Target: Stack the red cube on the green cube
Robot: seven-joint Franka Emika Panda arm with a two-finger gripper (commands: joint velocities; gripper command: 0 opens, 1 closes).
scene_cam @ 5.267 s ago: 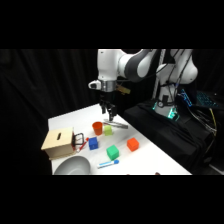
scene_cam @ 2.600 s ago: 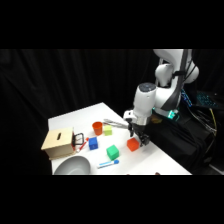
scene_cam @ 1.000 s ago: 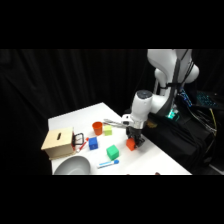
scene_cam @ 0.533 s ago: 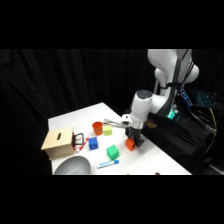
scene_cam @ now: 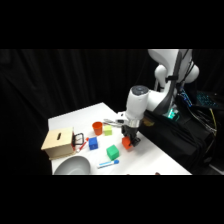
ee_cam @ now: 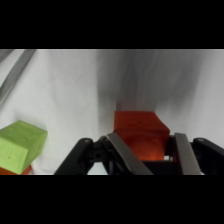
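Gripper [ee_cam: 146,157] is down at the table [scene_cam: 155,157], fingers [ee_cam: 122,155] narrowed on either side of the red cube [ee_cam: 140,131], which sits between them; whether they actually pinch it, can't tell for certain, but both bars flank its faces closely. In the side view, red cube [scene_cam: 126,143] is directly under the gripper [scene_cam: 130,140], at roughly 2 o'clock from the green cube [scene_cam: 112,152] and just beside it, not touching. Pale yellow-green block [scene_cam: 107,130] sits at 12 o'clock from the green cube, red cup [scene_cam: 97,128] at 11, blue cube [scene_cam: 93,143] at 10. Wooden box [scene_cam: 58,142] and bowl [scene_cam: 72,165] lie farther toward 9 and 8.
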